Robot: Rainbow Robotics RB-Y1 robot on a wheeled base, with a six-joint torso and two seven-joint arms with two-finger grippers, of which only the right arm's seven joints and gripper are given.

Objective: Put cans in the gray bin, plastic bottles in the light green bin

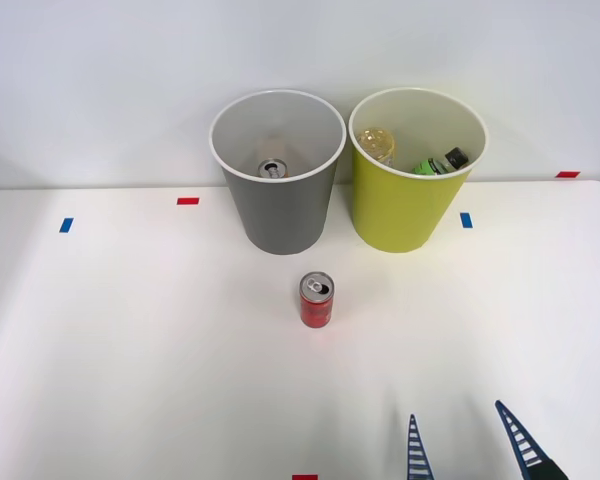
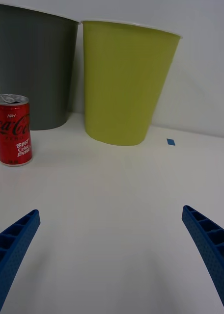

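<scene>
White surface (image 1: pixel 130 380), two round tapered plastic bins with white rims standing side by side at its far edge, just beside each other, against the wall. Gray bin (image 1: pixel 277 170) on the robot's left of the pair; yellow-green bin (image 1: pixel 416 168) on the right.

Inside the gray bin: one small silver-topped can (image 1: pixel 271 169) at the bottom, pull-tab end up. Inside the yellow-green bin: a yellow-wrapped plastic bottle (image 1: pixel 376 144) and a green-labelled plastic bottle with a dark cap (image 1: pixel 440 162), both leaning against the wall. Judgement: sorting looks mostly done; these three sit where the task wants them.

Remaining item: short red drink can with silver top (image 1: pixel 317 299), upright on the surface in front of the gray bin, near it but apart, roughly mid-surface. Standing upright, it offers its round side to a sideways grasp.

Right gripper (image 1: pixel 465 445) at the near edge, right of centre, blue ribbed fingers spread wide, nothing between them. Held low and aimed toward the bins, probably lined up for an approach.

Red can lies ahead of the gripper and off to its left, well apart; in the wrist view the can (image 2: pixel 13 129) stands outside the span of the fingers, before the gray bin. Judgement: gripper must shift left and forward to bracket it
</scene>
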